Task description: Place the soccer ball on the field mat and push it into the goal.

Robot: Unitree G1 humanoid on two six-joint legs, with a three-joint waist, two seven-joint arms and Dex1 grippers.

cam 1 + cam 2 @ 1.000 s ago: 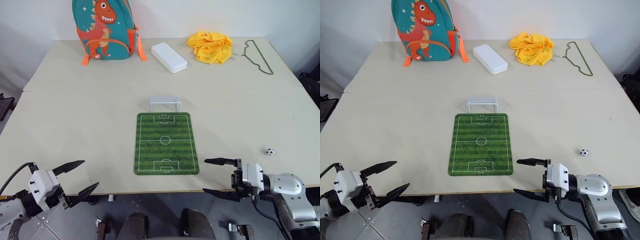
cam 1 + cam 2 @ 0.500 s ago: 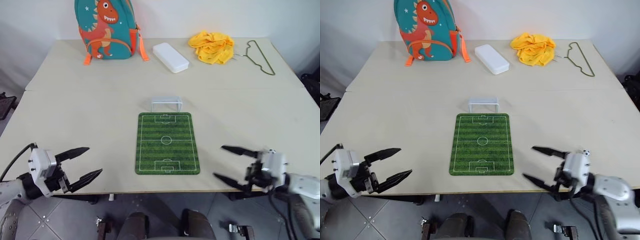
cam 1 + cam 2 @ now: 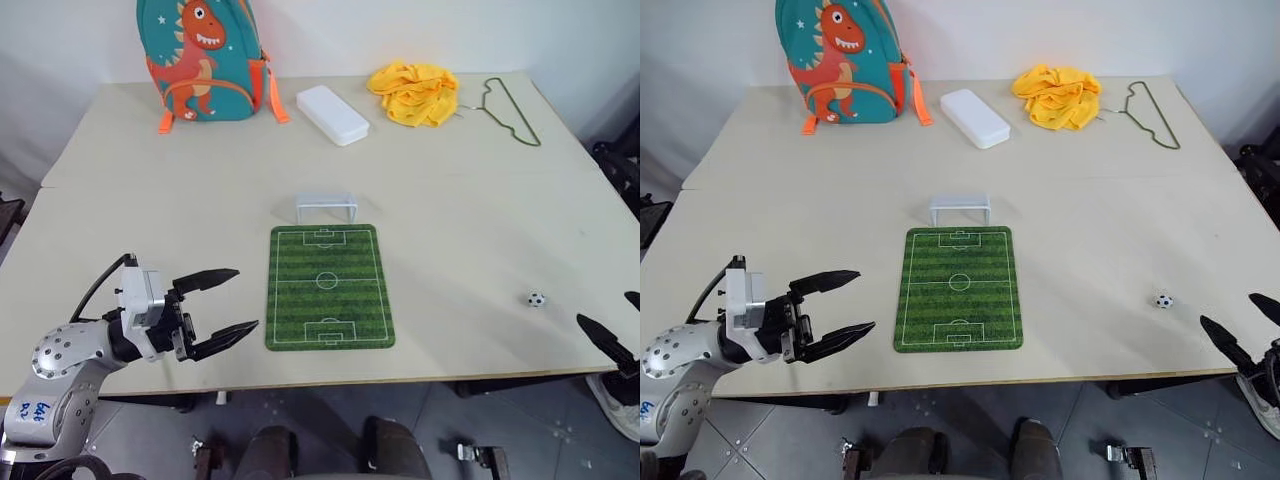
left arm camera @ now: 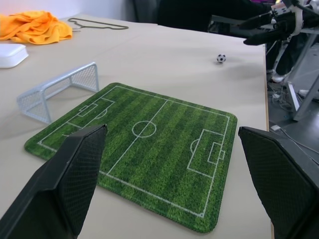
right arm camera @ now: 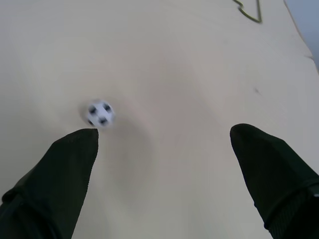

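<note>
The soccer ball (image 3: 537, 298), tiny and white with black patches, lies on the bare table to the right of the green field mat (image 3: 329, 286). The white goal (image 3: 326, 207) stands at the mat's far end. My right gripper (image 3: 605, 310) is open and empty at the table's front right edge, just right of and nearer than the ball. In the right wrist view the ball (image 5: 100, 114) lies just past one fingertip (image 5: 75, 149). My left gripper (image 3: 245, 298) hovers open and empty just left of the mat's near end, pointing across it.
Along the far edge of the table are a teal dinosaur backpack (image 3: 205, 55), a white oblong case (image 3: 333, 114), a yellow cloth (image 3: 415, 92) and a wire hanger (image 3: 512, 110). The table's front edge runs right below both grippers.
My right gripper has swung far to the right, from beside the mat's near corner to the front right edge past the ball. My left gripper has moved up and right toward the mat.
</note>
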